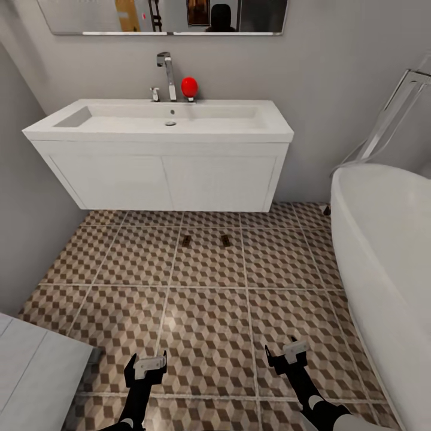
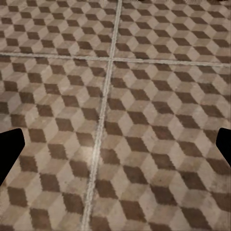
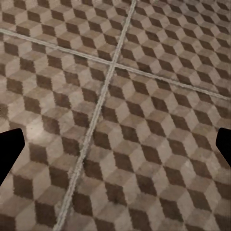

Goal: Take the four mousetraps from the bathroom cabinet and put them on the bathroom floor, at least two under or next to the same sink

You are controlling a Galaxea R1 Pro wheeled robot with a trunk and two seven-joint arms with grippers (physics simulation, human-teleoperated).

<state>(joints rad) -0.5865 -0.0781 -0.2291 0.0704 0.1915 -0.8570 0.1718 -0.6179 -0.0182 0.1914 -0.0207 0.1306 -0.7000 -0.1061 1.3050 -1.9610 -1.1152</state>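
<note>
Two small brown mousetraps lie on the cube-patterned bathroom floor (image 1: 203,335) just in front of the vanity, one (image 1: 187,240) left of the other (image 1: 225,240). Above them hangs the white bathroom sink (image 1: 161,123) with its chrome faucet. A further small dark object (image 1: 326,210) sits on the floor at the bathtub's far end; I cannot tell what it is. My left gripper (image 1: 145,366) and right gripper (image 1: 286,354) hover low over the near tiles, both open and empty. In both wrist views bare tiles (image 2: 110,120) (image 3: 115,115) lie between the spread fingertips (image 2: 9,149) (image 3: 9,149). The cabinet is in view.
A white oval bathtub (image 1: 389,251) fills the right side. A pale grey surface (image 1: 36,371) juts in at the lower left. A red object (image 1: 189,86) stands by the faucet. A grey wall bounds the left, and a mirror (image 1: 161,17) hangs above the sink.
</note>
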